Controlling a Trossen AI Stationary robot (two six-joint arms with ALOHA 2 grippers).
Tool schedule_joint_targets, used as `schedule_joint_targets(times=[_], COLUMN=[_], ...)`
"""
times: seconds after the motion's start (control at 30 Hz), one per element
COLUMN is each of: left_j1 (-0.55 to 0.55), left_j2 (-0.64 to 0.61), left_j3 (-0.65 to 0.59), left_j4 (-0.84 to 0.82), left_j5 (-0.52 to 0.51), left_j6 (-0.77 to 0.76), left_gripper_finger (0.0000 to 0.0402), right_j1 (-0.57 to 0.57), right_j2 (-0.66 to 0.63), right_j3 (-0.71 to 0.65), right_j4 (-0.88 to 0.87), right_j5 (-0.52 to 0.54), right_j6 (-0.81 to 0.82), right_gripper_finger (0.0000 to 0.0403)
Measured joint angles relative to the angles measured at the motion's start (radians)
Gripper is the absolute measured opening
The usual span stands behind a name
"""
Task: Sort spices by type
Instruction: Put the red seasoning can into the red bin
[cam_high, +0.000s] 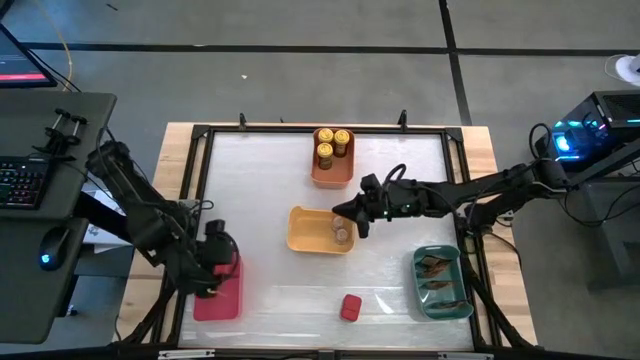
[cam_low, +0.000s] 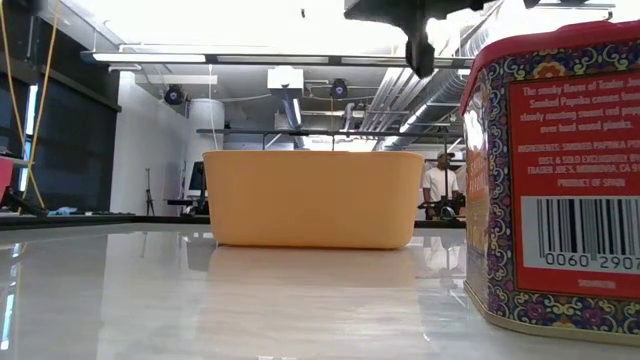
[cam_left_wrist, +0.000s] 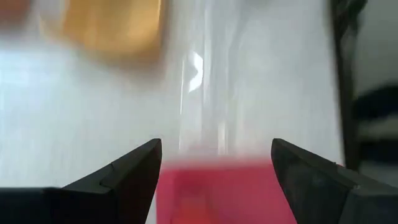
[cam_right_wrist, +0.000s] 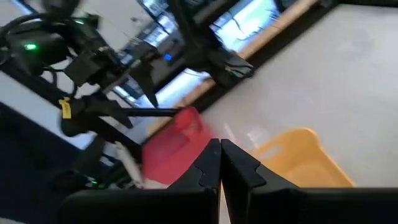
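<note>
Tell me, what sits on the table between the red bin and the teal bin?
From overhead, one red tin stands between the red bin and teal bin; otherwise bare tabletop.

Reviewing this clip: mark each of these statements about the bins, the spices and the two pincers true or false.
1. The orange plastic bin holds yellow-lidded round jars. True.
2. The red blocky tin lies inside the red plastic bin. False: it stands on the white table, apart from every bin.
3. The left pincer is open above the red bin. True.
4. The right pincer is open wide. False: its fingers are shut, over the yellow plastic bin.
5. The teal plastic bin holds flat brownish packets. True.
</note>
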Motion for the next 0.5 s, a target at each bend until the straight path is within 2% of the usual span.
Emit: schedule_joint_targets(times=[0.1, 0.33, 0.5], left_j1=[0.042, 0.17, 0.249], left_j2=[0.0, 0.062, 0.074], left_j3=[0.012, 0.013, 0.013], left_j4=[0.135, 0.333, 0.32], left_j5=[-0.066, -0.083, -0.076], left_j6=[0.118, 0.421, 0.452], left_gripper_finger=[0.029, 0.0286, 0.0262], right_j1=[0.019, 0.125, 0.275], right_j2=[0.0, 0.0, 0.0], right_j3=[0.0, 0.0, 0.0], right_j4=[0.069, 0.062, -0.06], right_j5=[-0.02, -0.099, -0.129], right_j6=[-0.007, 0.031, 0.179], right_gripper_finger=[0.0, 0.0, 0.0])
